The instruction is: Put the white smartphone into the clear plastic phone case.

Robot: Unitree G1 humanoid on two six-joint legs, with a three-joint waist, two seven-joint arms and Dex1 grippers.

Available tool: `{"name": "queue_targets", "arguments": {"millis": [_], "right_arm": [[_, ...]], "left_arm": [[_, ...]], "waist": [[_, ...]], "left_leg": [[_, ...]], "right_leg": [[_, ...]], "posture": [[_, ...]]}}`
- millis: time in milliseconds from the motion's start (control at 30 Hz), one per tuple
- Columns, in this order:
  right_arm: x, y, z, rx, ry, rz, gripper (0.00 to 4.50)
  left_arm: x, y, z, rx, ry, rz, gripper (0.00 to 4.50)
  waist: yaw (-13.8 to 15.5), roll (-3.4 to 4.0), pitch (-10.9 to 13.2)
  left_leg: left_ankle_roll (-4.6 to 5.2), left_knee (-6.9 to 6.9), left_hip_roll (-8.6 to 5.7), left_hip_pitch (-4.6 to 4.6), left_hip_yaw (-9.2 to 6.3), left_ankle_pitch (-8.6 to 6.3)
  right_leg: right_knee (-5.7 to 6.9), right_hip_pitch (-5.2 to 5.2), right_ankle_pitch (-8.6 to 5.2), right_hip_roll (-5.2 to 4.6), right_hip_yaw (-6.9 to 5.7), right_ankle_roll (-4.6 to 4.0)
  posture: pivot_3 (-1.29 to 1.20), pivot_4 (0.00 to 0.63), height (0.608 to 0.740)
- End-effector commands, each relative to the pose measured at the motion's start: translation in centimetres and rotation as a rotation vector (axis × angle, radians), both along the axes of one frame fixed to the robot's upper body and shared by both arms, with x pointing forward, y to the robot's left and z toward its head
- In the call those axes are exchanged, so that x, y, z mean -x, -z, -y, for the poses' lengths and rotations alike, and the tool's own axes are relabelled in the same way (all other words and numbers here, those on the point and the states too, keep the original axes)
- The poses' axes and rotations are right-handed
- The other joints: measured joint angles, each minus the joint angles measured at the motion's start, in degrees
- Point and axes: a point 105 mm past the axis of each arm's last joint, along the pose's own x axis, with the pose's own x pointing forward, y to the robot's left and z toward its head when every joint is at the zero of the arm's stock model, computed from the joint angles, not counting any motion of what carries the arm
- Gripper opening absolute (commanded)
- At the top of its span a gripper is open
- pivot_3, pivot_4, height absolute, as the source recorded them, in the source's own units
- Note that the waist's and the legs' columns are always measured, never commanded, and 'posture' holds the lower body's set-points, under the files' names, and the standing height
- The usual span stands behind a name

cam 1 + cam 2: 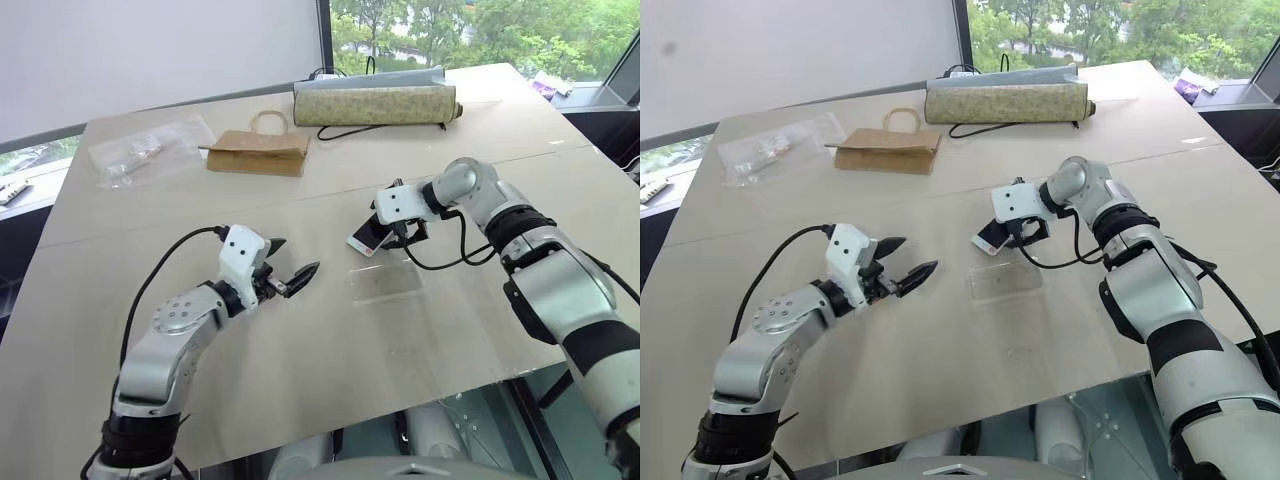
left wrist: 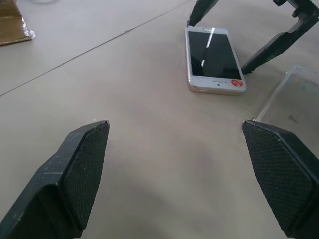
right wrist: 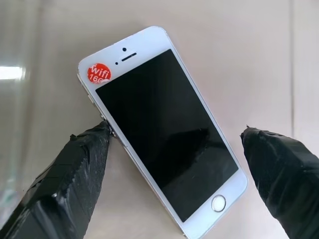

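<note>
The left gripper (image 1: 294,265) is held wide open above the counter (image 1: 300,340), empty. Further right, the phone (image 1: 366,236) lies flat, screen up, its long axis slanted away rightward. It is straddled by the wide-open right gripper (image 3: 174,137), one finger (image 3: 82,164) touching its edge. The clear case (image 1: 386,281) lies just beside it.

Bright, even daylight enters from window (image 1: 480,30) at 12–1 o'clock. Table (image 1: 300,330) pale, shadows soft and faint. Glossy sheen on table near clear plastic phone case (image 1: 385,282). White glare streak on white smartphone (image 2: 213,59) screen in left wrist view. Head views sharp; wrist views' near fingertips (image 2: 75,174) slightly soft.
</note>
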Motion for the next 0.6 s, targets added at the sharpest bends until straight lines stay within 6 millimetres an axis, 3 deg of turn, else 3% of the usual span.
{"name": "queue_targets", "arguments": {"millis": [33, 200, 433, 600], "right_arm": [[-0.8, -0.4, -0.9, -0.079, 0.1, -0.014, 4.5], [-1.7, -0.1, -1.4, -0.125, 0.215, -0.003, 4.5], [-2.2, -0.1, -2.2, -0.237, 0.33, -0.05, 4.5], [-3.2, -1.7, -3.5, -0.435, 0.47, -0.079, 4.5]], "left_arm": [[-0.4, -1.1, 0.1, -0.006, 0.003, 0.052, 4.4], [-0.7, -1.4, -0.1, -0.003, -0.001, 0.059, 4.4], [-0.4, -1.2, 0.0, 0.006, -0.011, 0.052, 4.4], [-0.5, -1.0, 0.1, 0.006, -0.036, 0.048, 4.4]], "waist": [[-0.1, -0.02, 0.0], [-0.4, -0.06, 0.0], [-1.3, -0.07, -0.1], [-1.3, -0.06, 0.0]], "left_leg": [[-0.01, -0.01, 0.01, 0.05, -0.01, 0.0], [-0.01, -0.52, 0.01, 0.66, 0.23, -0.01], [-0.01, -0.55, 0.05, 0.7, 0.3, 0.0], [-0.02, -0.58, 0.05, 0.68, 0.3, 0.0]], "right_leg": [[0.0, 0.0, 0.02, 0.02, 0.09, -0.03], [0.09, 0.1, 0.07, 0.16, 0.7, -0.1], [0.11, 0.09, 0.07, 0.18, 0.77, -0.1], [0.11, 0.05, 0.07, 0.18, 0.77, -0.1]], "posture": [[0.0, 0.15, 0.74], [0.0, 0.15, 0.74], [0.0, 0.15, 0.74], [0.0, 0.15, 0.74]]}}
